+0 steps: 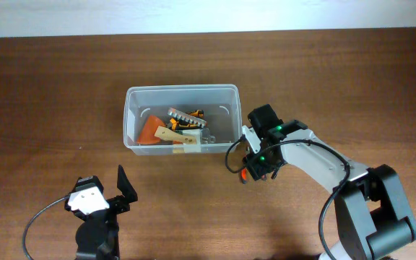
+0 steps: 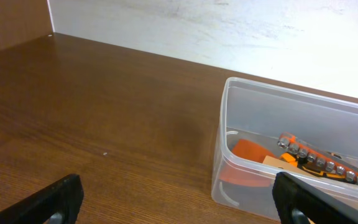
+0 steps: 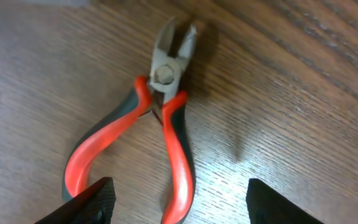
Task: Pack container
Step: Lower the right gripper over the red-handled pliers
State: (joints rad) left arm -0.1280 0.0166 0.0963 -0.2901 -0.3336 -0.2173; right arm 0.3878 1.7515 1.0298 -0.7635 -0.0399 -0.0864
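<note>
Right gripper (image 3: 180,190) is hanging low over the table (image 1: 49,87) with its two fingers (image 3: 98,199) spread wide, nothing pinched. Sitting flat on the wood between those fingers is a little pair of cutters (image 3: 176,124) with red and black handles. The nose points away from the wrist and its small metal jaws are cracked open a bit. One red handle curves out close to the finger on that side, but I honestly can't tell if it's touching.

From above, the container (image 1: 128,119) sits around the middle of the table, long side running left to right. The right arm is parked just off its near right corner, so the cutters are outside the tub, close to that corner.

Inside the tub there's a small jumble: an orange flat piece (image 2: 250,152), a strip with a row of metal sockets (image 2: 319,163), and something with a pale wooden handle (image 1: 168,134). It's all a bit piled up, so hard to sort out more than that.

Left gripper (image 2: 178,183) is well back from the tub, near the front edge of the table. It's gaping wide too, holding nothing, with bare wood between its fingers.
</note>
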